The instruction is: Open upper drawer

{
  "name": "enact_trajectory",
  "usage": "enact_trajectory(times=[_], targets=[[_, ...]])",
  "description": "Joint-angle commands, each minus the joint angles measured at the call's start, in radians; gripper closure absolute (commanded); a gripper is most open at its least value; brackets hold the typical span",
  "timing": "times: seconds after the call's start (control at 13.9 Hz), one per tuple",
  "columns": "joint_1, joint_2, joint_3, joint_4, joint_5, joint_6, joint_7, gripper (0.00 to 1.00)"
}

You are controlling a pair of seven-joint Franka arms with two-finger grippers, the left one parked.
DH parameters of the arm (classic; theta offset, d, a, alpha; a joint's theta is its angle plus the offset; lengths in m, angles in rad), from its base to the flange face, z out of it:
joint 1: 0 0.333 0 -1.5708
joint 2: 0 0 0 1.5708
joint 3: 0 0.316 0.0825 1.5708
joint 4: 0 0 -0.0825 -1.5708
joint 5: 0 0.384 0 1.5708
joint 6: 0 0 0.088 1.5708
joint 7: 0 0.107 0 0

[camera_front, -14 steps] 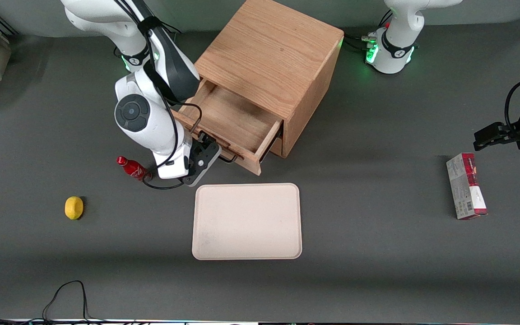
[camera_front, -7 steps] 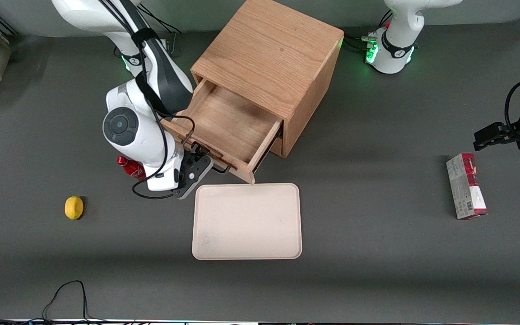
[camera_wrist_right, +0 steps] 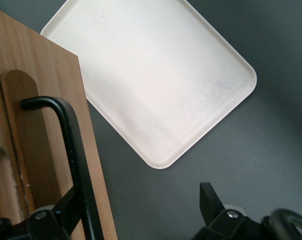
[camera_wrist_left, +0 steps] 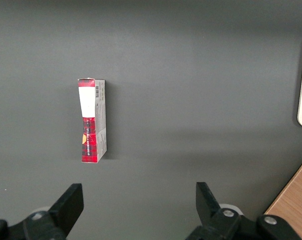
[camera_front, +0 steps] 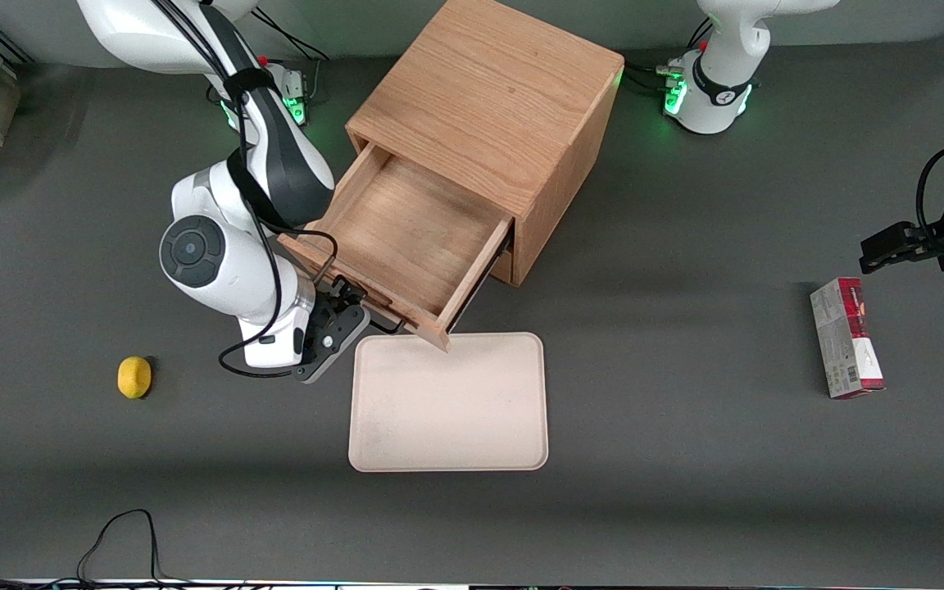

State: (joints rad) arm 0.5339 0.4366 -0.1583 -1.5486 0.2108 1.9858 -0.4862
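Note:
The oak cabinet [camera_front: 488, 90] stands at the back of the table. Its upper drawer [camera_front: 398, 238] is pulled far out and shows an empty wooden inside. My right gripper [camera_front: 339, 318] is at the drawer's front, at the black wire handle [camera_front: 378, 318]. In the right wrist view the gripper [camera_wrist_right: 139, 200] is open: one finger [camera_wrist_right: 70, 200] sits between the handle [camera_wrist_right: 73, 150] and the drawer front [camera_wrist_right: 40, 100], the other finger [camera_wrist_right: 207, 192] stands well apart over the table. The lower drawer is hidden under the upper one.
A cream tray [camera_front: 447, 401] lies just in front of the drawer; the drawer's front corner reaches its edge. It also shows in the right wrist view [camera_wrist_right: 151, 75]. A yellow lemon [camera_front: 134, 377] lies toward the working arm's end. A red box [camera_front: 845, 338] lies toward the parked arm's end.
The upper drawer has slid farther out toward the front camera, with my gripper moving along at the handle. The arm now hides the red bottle seen earlier.

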Motion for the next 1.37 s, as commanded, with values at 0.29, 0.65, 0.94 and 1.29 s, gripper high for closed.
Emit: enact_trajectory(times=[0.29, 0.65, 0.94, 1.29], targets=[[-0.034, 0.045, 0.003, 0.09, -0.011, -0.019, -0.019, 0.0], [-0.051, 0.036, 0.003, 0.203, -0.008, -0.148, 0.026, 0.0], [-0.058, -0.004, -0.032, 0.294, -0.011, -0.286, 0.128, 0.0], [-0.048, -0.091, -0.174, 0.312, -0.016, -0.407, 0.355, 0.0]])
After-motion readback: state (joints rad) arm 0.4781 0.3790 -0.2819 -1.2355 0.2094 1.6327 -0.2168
